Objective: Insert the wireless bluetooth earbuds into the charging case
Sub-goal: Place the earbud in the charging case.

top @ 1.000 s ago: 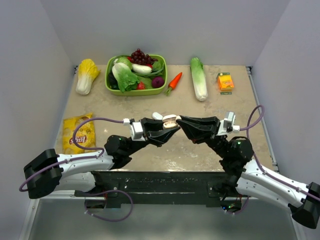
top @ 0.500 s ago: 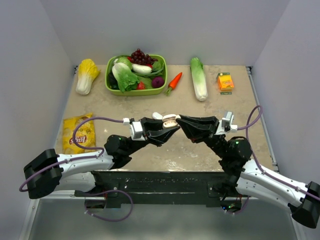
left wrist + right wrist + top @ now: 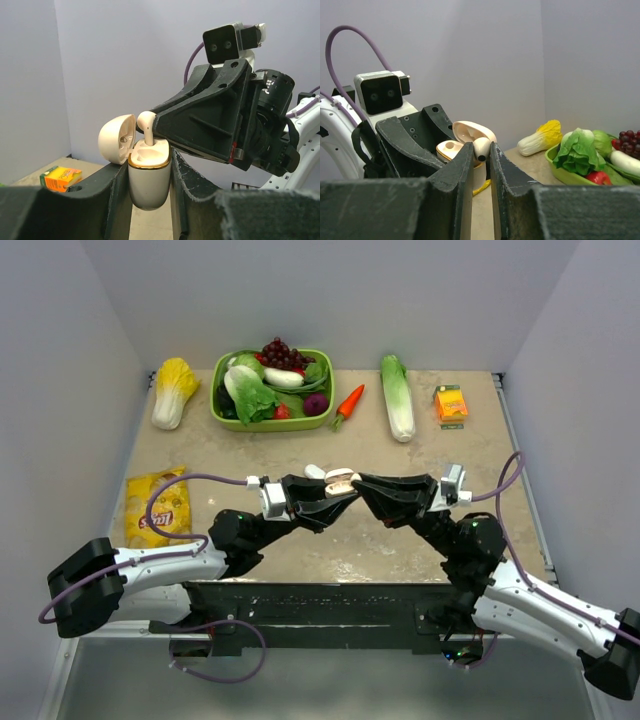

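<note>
left hand (image 3: pixel 148 169) clamps charging case (image 3: pixel 148 189) (lid (image 3: pixel 117 138) open) | right hand (image 3: pixel 481 151) pinching earbud (image 3: pixel 145 120), edged nearer case

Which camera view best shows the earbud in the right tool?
The left wrist view: the earbud shows nearly whole, stem reaching into the open charging case. The right wrist view shows only its head in the right tool; the top external view, a pale speck.

Bright, soft, even light.
The charging case (image 3: pixel 148 175) is sharp with a mild sheen; the fingers (image 3: pixel 196 201) just below it look blurred, perhaps from closeness.
</note>
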Action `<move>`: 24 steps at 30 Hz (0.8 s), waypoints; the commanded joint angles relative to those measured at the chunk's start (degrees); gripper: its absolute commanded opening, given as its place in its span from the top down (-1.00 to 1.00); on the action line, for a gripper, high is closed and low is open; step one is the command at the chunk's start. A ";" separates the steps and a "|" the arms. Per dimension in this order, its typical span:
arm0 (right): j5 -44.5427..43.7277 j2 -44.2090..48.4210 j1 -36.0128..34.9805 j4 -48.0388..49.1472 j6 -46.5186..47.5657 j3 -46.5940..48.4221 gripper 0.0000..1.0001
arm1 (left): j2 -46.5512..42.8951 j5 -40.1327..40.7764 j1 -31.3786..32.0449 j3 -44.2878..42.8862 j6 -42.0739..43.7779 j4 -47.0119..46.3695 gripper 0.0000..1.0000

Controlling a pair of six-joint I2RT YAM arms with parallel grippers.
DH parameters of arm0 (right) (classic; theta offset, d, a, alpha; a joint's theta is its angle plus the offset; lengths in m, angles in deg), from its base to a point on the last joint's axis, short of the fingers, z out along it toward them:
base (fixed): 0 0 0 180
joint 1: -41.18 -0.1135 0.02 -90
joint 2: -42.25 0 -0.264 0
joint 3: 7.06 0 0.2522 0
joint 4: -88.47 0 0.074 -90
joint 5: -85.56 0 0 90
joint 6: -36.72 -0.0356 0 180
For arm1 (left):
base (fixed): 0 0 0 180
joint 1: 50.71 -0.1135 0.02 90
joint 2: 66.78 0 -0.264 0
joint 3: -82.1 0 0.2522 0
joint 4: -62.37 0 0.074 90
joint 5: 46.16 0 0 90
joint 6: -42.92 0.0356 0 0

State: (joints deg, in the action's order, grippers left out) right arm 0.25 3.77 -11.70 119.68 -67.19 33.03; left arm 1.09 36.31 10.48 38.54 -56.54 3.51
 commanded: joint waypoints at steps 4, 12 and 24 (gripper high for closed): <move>3.05 0.24 -0.11 -5.42 0.99 2.94 0.23 | 0.06 -1.52 0.07 -2.45 -0.04 -29.51 1.00; 0.33 1.83 -0.12 -6.74 -1.99 4.70 -0.23 | 0.59 -1.00 -0.02 -1.58 0.66 -29.77 1.00; -16.88 9.39 -0.12 -17.96 -3.67 8.65 -0.40 | 0.42 0.32 -0.02 0.09 2.77 -29.77 1.00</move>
State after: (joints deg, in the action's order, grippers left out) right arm -7.38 12.68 -11.68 108.27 -70.60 38.03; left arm 1.86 35.88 10.48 38.56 -55.40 3.33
